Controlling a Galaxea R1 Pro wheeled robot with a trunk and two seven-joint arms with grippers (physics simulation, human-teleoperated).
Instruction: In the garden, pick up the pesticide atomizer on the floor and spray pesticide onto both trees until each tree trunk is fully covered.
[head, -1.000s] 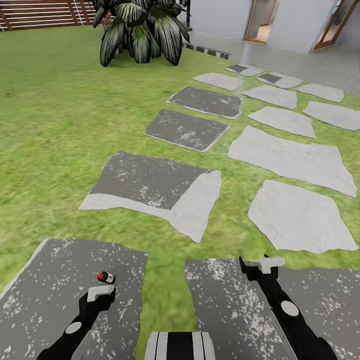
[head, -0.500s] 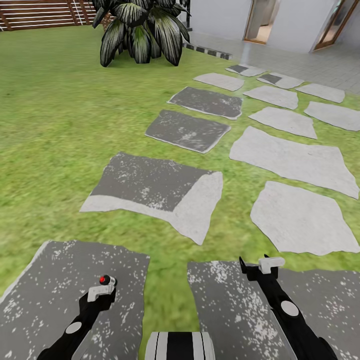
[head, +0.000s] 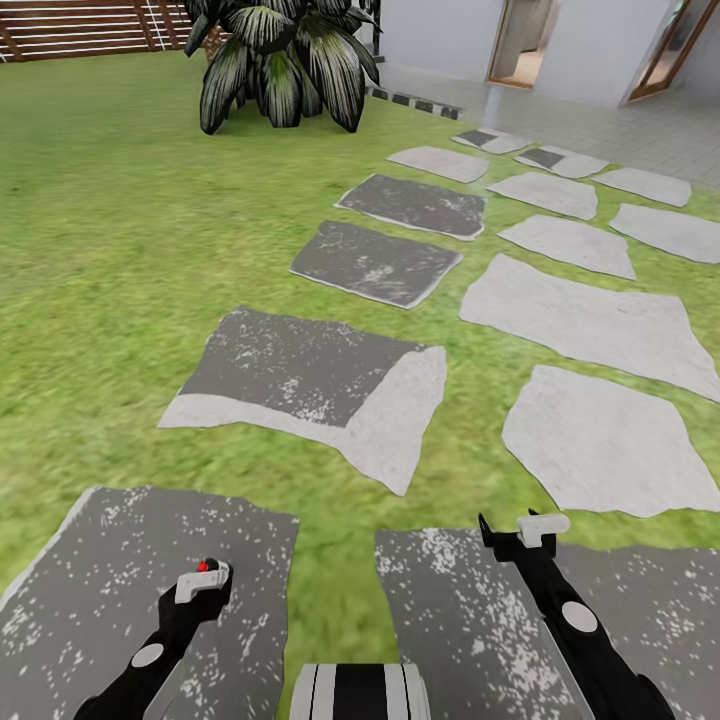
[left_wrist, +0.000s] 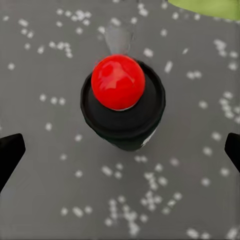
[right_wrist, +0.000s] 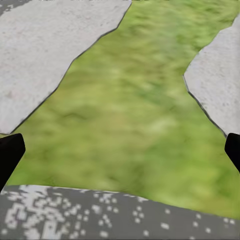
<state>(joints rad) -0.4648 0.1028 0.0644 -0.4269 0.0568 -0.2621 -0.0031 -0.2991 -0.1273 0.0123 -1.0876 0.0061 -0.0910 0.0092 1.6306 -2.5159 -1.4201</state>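
The pesticide atomizer (left_wrist: 122, 102) is a small black bottle with a red round top, standing on a dark grey speckled paving stone (head: 90, 590). In the head view only its red top (head: 204, 566) peeks over my left gripper (head: 200, 582). In the left wrist view the bottle stands just ahead of the open left gripper (left_wrist: 120, 155), centred between the black fingertips (left_wrist: 10, 155) and untouched. My right gripper (head: 515, 530) hovers open over another dark stone, with grass (right_wrist: 130, 110) between its fingertips (right_wrist: 10, 152). The trees are out of view.
Light and dark grey stepping stones (head: 590, 320) lead across the lawn toward the white house (head: 590, 50). A broad-leaved palm-like plant (head: 280, 60) stands at the back, with a brown slat fence (head: 70, 28) to its left.
The whole head view has shifted slightly, so the camera moved. The atomizer now sits closer to my left gripper and is mostly hidden behind it. Both grippers stay open.
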